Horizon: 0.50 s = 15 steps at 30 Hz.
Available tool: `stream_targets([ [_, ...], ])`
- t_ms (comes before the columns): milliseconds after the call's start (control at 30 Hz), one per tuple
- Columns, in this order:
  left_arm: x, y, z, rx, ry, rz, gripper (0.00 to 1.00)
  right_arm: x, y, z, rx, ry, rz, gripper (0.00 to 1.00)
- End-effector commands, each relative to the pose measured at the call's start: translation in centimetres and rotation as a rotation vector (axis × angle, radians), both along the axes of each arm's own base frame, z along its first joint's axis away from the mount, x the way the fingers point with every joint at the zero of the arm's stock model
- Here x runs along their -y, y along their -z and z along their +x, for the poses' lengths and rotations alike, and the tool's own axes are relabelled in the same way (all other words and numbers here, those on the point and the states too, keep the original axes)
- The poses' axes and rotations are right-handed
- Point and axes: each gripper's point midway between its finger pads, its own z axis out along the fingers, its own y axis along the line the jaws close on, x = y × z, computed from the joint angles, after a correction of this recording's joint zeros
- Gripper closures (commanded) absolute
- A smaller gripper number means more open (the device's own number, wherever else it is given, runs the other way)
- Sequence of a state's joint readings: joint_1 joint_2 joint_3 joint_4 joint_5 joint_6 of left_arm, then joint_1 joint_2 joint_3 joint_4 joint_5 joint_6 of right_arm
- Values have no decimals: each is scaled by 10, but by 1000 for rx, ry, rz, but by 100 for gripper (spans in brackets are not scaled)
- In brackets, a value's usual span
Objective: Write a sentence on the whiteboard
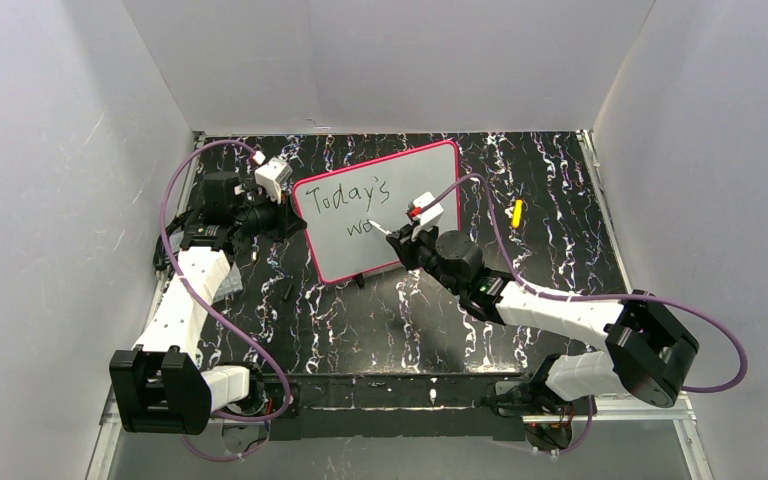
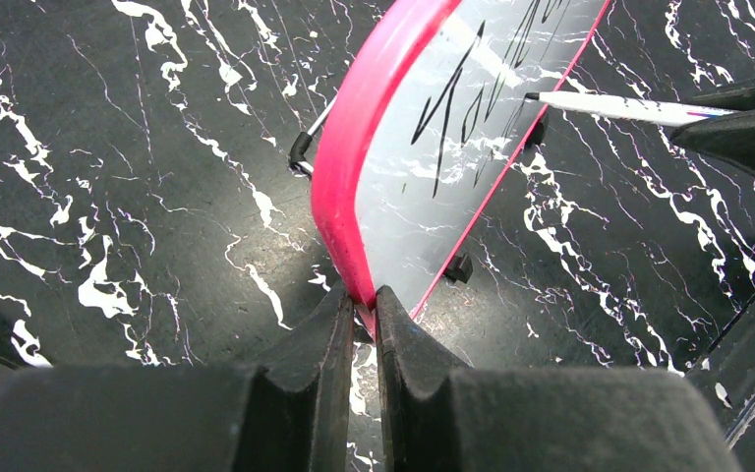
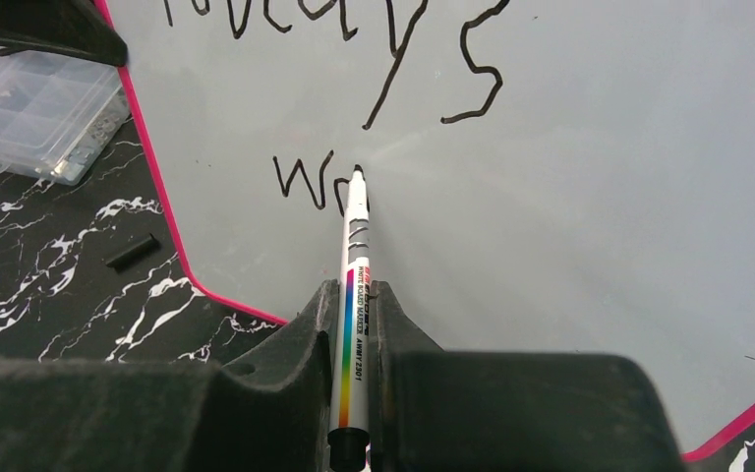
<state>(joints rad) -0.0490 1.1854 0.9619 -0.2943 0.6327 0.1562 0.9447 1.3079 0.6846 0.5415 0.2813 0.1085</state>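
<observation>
The whiteboard (image 1: 345,258) with its pink-red frame stands tilted on the black marbled table. The sentence (image 1: 356,196) reads "Today's" on the first line, with "wo" (image 3: 305,182) begun below it. My left gripper (image 2: 364,300) is shut on the whiteboard's frame (image 2: 349,167) at its left edge (image 1: 298,215). My right gripper (image 3: 351,290) is shut on a white marker (image 3: 356,256) with a rainbow stripe. The marker's black tip touches the board at the end of "wo" (image 1: 385,231). The same marker (image 2: 619,106) shows in the left wrist view.
A small yellow object (image 1: 517,212) lies on the table right of the board. A clear plastic compartment box (image 3: 39,113) sits left of the board, with a small black piece (image 3: 133,252) near it. White walls enclose the table on three sides.
</observation>
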Motion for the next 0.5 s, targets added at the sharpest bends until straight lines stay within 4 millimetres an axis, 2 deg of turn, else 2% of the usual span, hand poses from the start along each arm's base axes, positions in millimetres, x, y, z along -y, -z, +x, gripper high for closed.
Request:
stream_targets([
  [0,1,6,-8,-44,13,9,100,-8,-32,6,62,-10,72,99],
  [167,1,6,-7,-44,13,8,100,-1,-33,1,60,-2,85,99],
  [300,2,5,-8,-43,15,6,100,8,-31,6,61,52,75,99],
  [467,2,6,-8,-45,14,7,100,9,-23,9,49,71,58,99],
])
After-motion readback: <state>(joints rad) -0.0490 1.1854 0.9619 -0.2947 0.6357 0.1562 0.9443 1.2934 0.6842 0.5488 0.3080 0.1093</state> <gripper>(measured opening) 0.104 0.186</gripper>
